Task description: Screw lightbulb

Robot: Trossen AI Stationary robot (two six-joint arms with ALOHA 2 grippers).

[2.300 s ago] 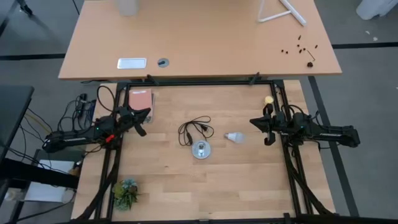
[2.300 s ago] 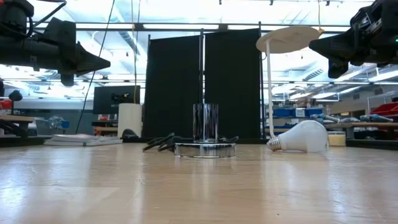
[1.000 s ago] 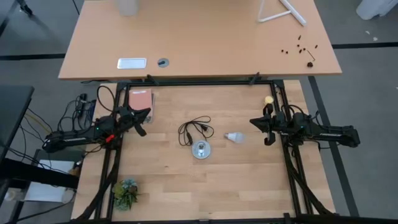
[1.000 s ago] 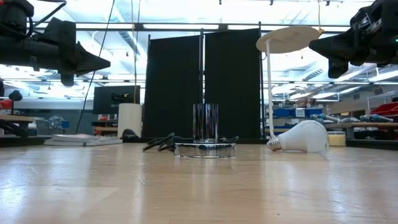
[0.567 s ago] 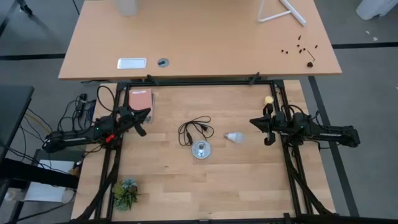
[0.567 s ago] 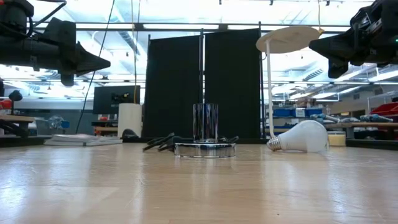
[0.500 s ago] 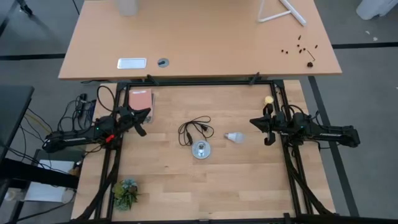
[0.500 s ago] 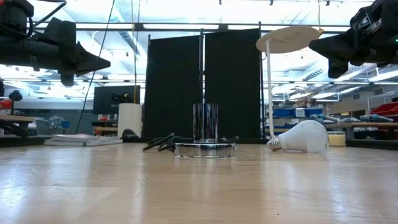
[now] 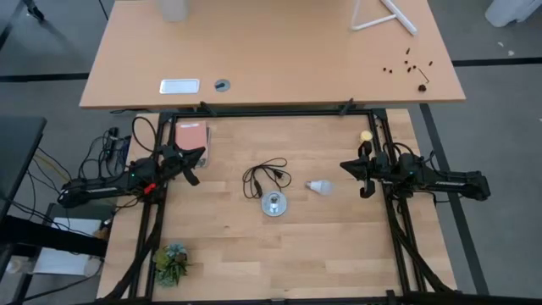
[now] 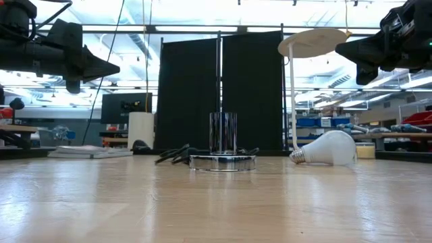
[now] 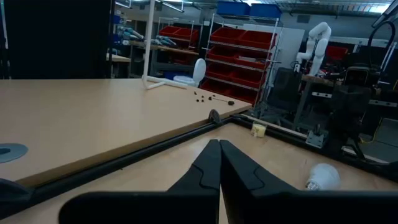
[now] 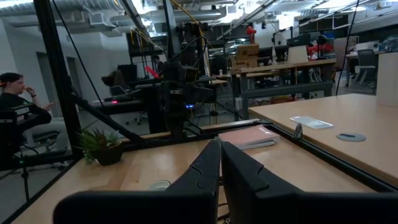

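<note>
The white lightbulb [image 9: 319,186] lies on its side on the wooden table, right of the shiny silver socket disc [image 9: 273,203] with its black cord [image 9: 264,176]. It also shows in the low view [image 10: 327,149] and the left wrist view [image 11: 323,177]. My left gripper [image 9: 198,161] hovers shut above the table's left edge. My right gripper [image 9: 347,169] hovers shut above the table's right side, a short way right of the bulb. Both touch nothing.
A pink notebook [image 9: 191,135] lies at the far left corner, a small plant [image 9: 172,261] at the near left, a small yellow cylinder [image 9: 366,135] at the far right. A second, larger table [image 9: 271,51] stands behind. A person [image 12: 18,109] sits beyond the table's left side.
</note>
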